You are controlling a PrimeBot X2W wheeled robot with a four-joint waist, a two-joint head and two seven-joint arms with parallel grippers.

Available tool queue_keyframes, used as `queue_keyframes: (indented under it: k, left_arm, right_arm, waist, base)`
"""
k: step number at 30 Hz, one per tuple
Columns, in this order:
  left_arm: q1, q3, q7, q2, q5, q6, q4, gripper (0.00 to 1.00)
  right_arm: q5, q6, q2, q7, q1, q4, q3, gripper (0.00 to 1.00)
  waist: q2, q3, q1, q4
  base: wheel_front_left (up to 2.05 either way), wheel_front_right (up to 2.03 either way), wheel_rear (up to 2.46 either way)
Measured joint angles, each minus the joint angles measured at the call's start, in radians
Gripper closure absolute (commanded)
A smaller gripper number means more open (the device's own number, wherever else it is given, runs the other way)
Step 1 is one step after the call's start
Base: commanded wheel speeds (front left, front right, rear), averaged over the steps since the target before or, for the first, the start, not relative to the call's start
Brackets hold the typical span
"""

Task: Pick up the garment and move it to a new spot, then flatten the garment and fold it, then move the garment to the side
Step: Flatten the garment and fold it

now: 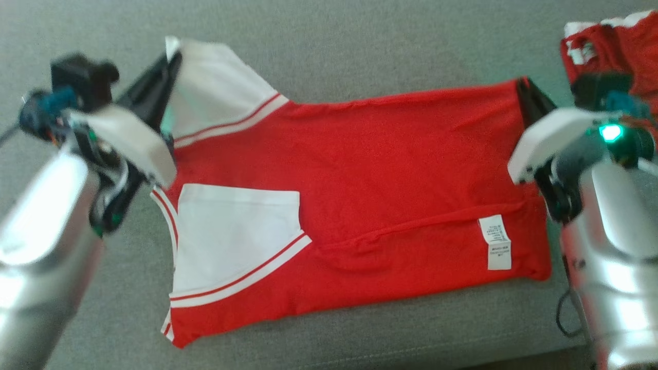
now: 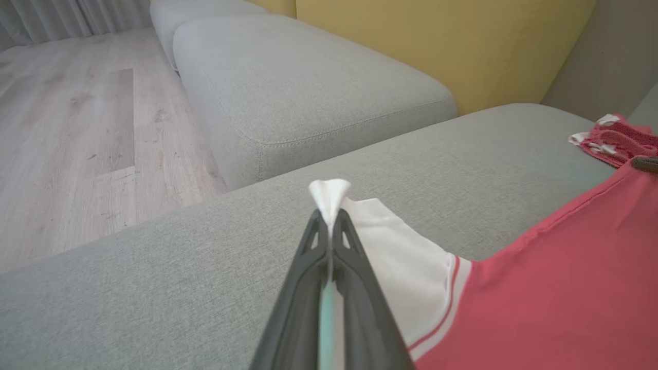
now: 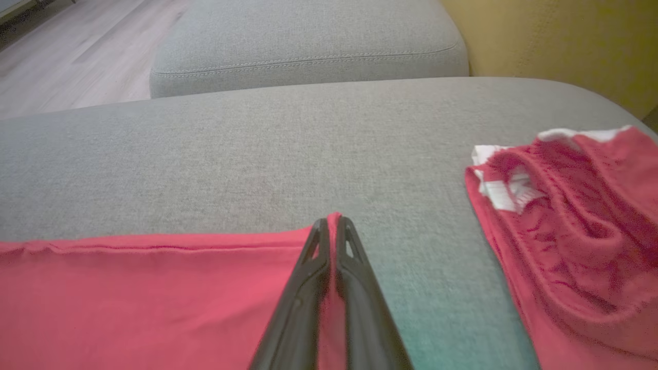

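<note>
Grey sofa seat (image 1: 360, 41); wooden floor (image 2: 67, 128) beyond, yellow backrest (image 2: 437, 46) behind. Two garments. Red shirt (image 1: 370, 169) spread mid-seat, two white sleeves. Left gripper (image 2: 329, 213) clamped on far sleeve tip; right gripper (image 3: 333, 226) clamped on far hem corner. Second red garment (image 3: 576, 231) crumpled, cut off at frame edge. Label (image 1: 496, 241) print unreadable.

The head view looks steeply down from close above onto the grey sofa seat (image 1: 360, 31). Each wrist view sits low, facing along the left tool (image 2: 329, 216) or right tool (image 3: 333, 223) across that seat toward the yellow backrest (image 2: 437, 46). All three share the red garment (image 1: 385, 169) and the crumpled red cloth (image 1: 632, 46).
</note>
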Motion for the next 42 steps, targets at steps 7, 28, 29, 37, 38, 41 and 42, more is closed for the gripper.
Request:
queue_keyframes:
  k: [7,28,29,37,38,41,42]
  left_arm:
    - [0.174,-0.001,-0.074,0.036,-0.012,0.039,-0.12,1.0]
    - [0.644,0.017,-0.348,-0.018,-0.059,0.197,-0.261,1.0]
    - [0.655,0.023,-0.363,-0.041,-0.061,0.19,-0.229,1.0]
    - [0.762,0.163,-0.376,-0.139,-0.014,0.136,-0.165,0.0]
    - [0.776,0.182,-0.376,-0.153,-0.001,0.128,-0.164,0.0]
    - [0.824,0.238,-0.376,-0.191,0.04,0.103,-0.166,0.0]
    - [0.839,0.258,-0.376,-0.204,0.052,0.096,-0.168,0.0]
  right_arm:
    - [0.035,0.0,-0.018,-0.031,0.131,-0.039,0.006,1.0]
    - [0.039,0.0,0.03,-0.107,0.402,-0.223,-0.078,1.0]
    - [0.027,0.0,0.036,-0.131,0.418,-0.237,-0.09,1.0]
    - [0.007,0.0,0.07,-0.21,0.53,-0.258,-0.119,0.0]
    - [0.007,0.0,0.074,-0.218,0.543,-0.257,-0.123,0.0]
    - [0.007,0.0,0.079,-0.235,0.576,-0.258,-0.133,0.0]
    - [0.007,0.0,0.079,-0.239,0.585,-0.259,-0.138,0.0]
  waist:
    - [0.0,-0.08,-0.0001,0.007]
    - [0.0001,-0.186,0.0,0.041]
    - [0.0001,-0.19,0.0,0.04]
    - [0.0001,-0.216,0.0,0.033]
    - [0.0,-0.221,0.0,0.032]
    - [0.0001,-0.233,-0.0001,0.033]
    - [0.0,-0.237,0.0,0.035]
  base:
    - [0.0,0.0,0.0]
    - [0.0,0.0,0.0]
    - [0.0,0.0,0.0]
    - [0.0,0.0,0.0]
    - [0.0,0.0,0.0]
    - [0.0,0.0,0.0]
    - [0.0,0.0,0.0]
